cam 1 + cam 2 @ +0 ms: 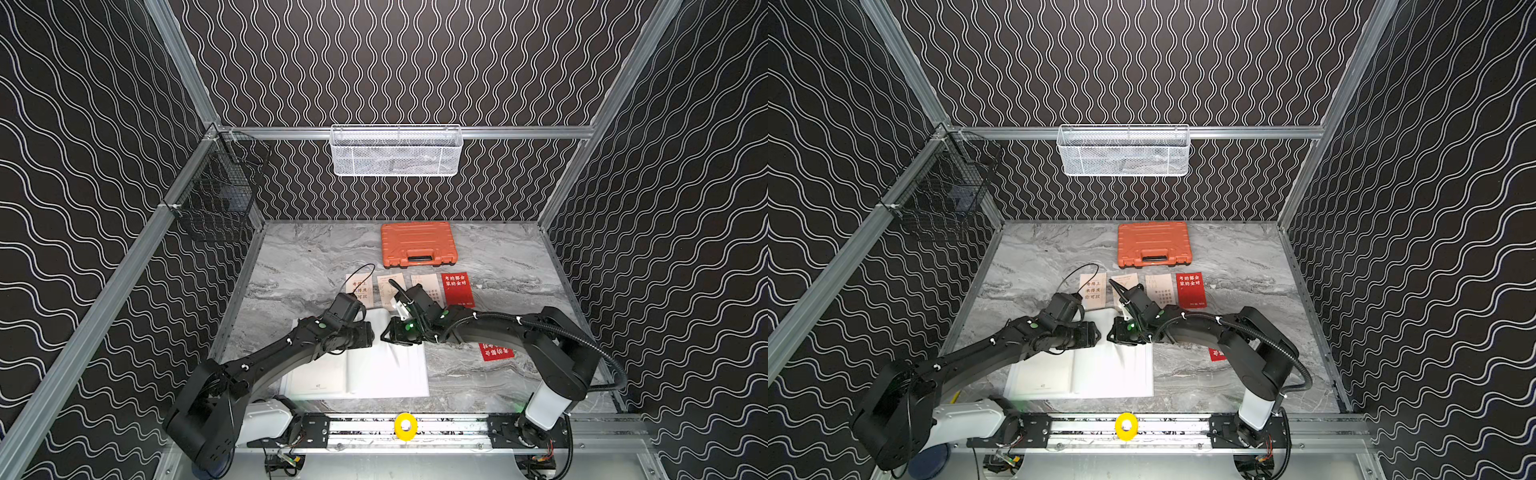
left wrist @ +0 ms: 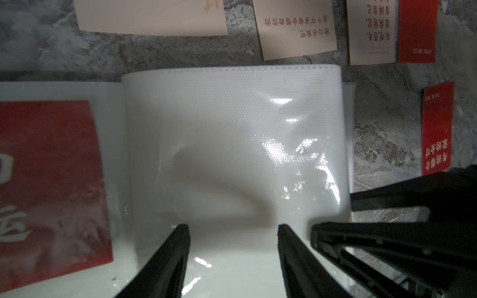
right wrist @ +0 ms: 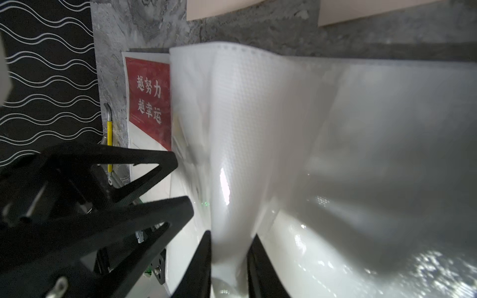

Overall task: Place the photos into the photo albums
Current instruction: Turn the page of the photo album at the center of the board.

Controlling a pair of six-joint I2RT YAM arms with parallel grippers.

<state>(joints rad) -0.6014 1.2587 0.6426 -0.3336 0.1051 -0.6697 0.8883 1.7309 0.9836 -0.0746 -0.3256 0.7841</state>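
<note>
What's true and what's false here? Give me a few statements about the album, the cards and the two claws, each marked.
1. The album lies open on the table. True.
2. The orange case stands open. False: the orange case is closed.
3. A red card sits inside the album. True.
4. The left gripper is clamped shut. False: the left gripper's jaws stand apart over the album.
5. The right gripper has a lifted page between its fingers. True.

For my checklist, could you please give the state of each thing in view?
photo album: open, lying flat.
plastic page: lifted and curved.
right gripper: shut on the plastic page.
left gripper: open, over the page.
orange tool case: closed.
red card: flat on the album's other page.
row of cards: loose, outside the album.
</note>
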